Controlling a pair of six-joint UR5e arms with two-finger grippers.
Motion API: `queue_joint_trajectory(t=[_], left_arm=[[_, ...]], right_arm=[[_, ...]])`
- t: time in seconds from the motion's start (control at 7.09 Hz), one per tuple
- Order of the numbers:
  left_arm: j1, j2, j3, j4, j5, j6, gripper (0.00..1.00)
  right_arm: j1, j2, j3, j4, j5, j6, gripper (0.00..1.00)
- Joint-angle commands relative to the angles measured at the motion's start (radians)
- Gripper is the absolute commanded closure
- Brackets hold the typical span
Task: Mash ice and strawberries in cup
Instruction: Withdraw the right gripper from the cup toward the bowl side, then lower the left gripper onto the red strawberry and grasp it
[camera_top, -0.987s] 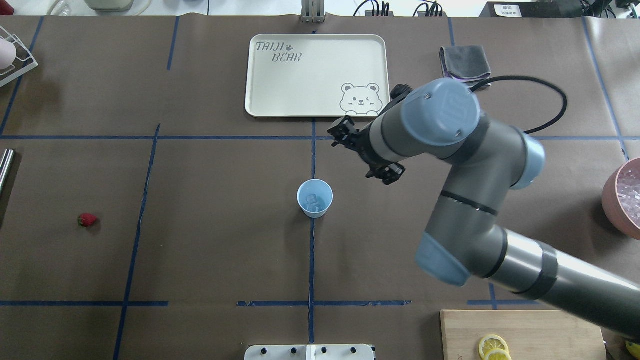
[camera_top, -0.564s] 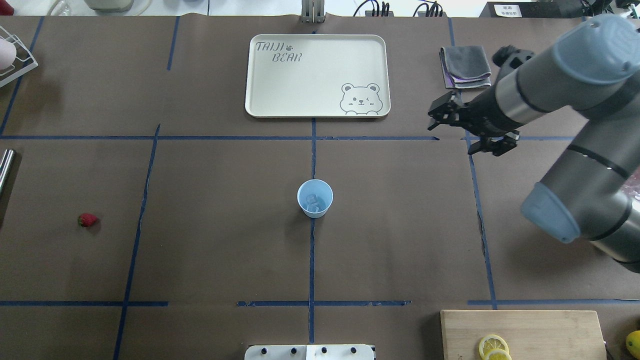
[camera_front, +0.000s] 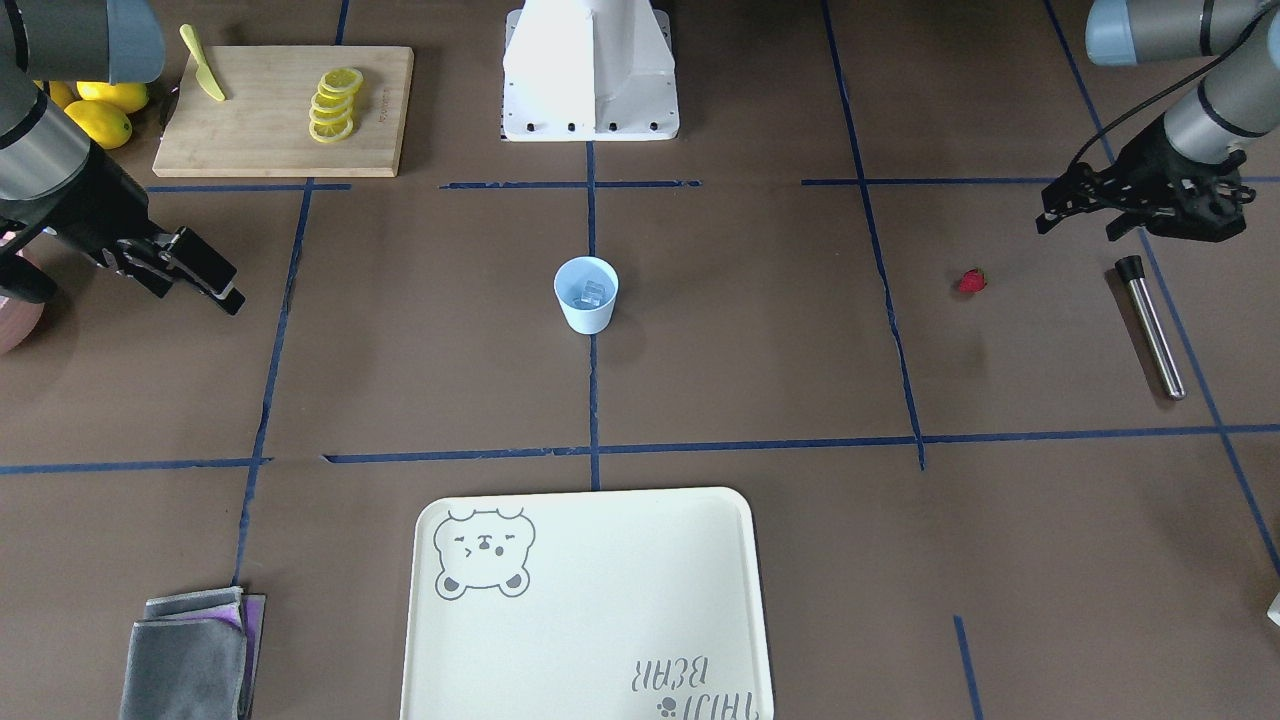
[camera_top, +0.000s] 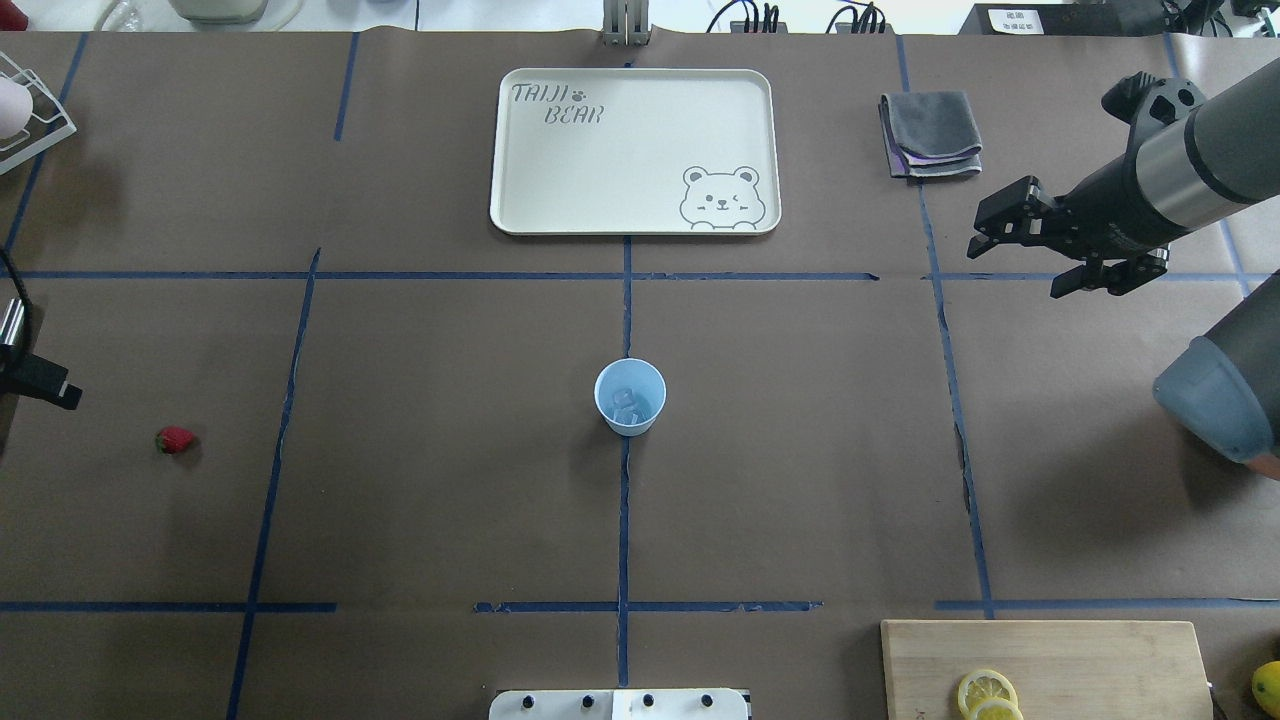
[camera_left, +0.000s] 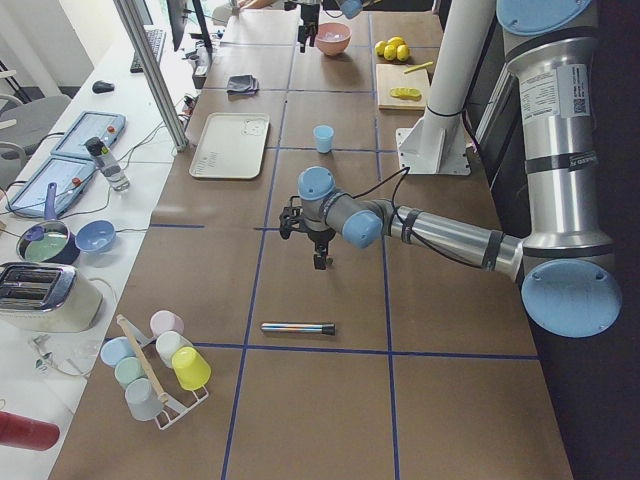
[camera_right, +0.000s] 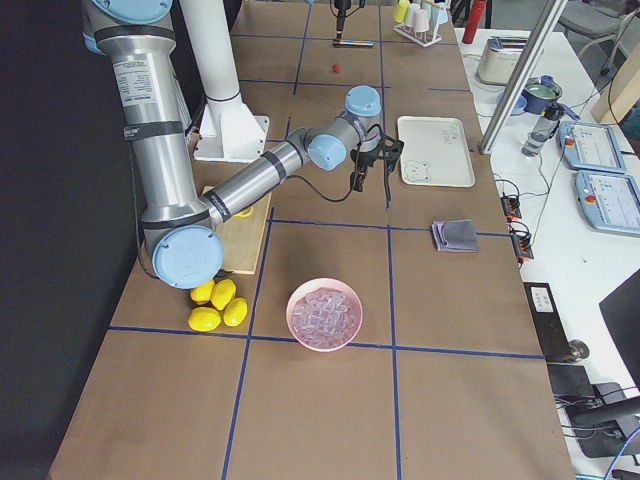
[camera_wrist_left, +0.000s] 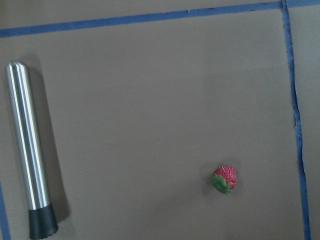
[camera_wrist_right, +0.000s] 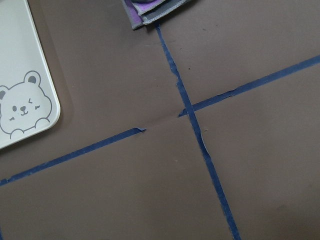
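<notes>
The pale-blue cup (camera_top: 630, 397) stands upright at the table's centre, also in the front view (camera_front: 586, 294), with clear ice (camera_top: 627, 403) inside. One small red strawberry (camera_top: 175, 440) lies alone far to the left; it also shows in the left wrist view (camera_wrist_left: 225, 179) and the front view (camera_front: 971, 281). My left gripper (camera_front: 1075, 225) hovers open and empty above the table, between the strawberry and a steel muddler (camera_front: 1150, 325). My right gripper (camera_top: 1015, 270) is open and empty, far right of the cup.
A cream bear tray (camera_top: 560, 180) lies beyond the cup, with a grey folded cloth (camera_top: 930, 130) to its right. A cutting board (camera_top: 1050, 660) with lemon slices is front right. A pink bowl (camera_right: 325, 315) of ice sits at the right end. A cup rack (camera_left: 150, 360) stands at the left end.
My right arm has swung from beside the cup far out to the right, gripper still open. My left gripper has come into the overhead view's left edge.
</notes>
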Motion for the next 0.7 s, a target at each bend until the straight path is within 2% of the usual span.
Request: queue_joint_trajectory(t=[0.0, 0.28, 0.42, 0.56], left_arm=[[0.182, -0.008, 0.015, -0.092, 0.196, -0.200, 0.00], [0.211, -0.057, 0.068, -0.095, 0.220, -0.225, 0.00], [0.234, -0.060, 0.085, -0.118, 0.258, -0.228, 0.00], [0.235, -0.060, 0.106, -0.156, 0.258, -0.256, 0.00]], right_arm=[[0.000, -0.003, -0.001, 0.002, -0.005, -0.009, 0.00], [0.000, -0.002, 0.001, 0.002, -0.005, -0.009, 0.00], [0.000, 0.000, 0.001, 0.003, -0.005, -0.009, 0.00], [0.000, 0.000, 0.001, 0.003, -0.005, -0.009, 0.00]])
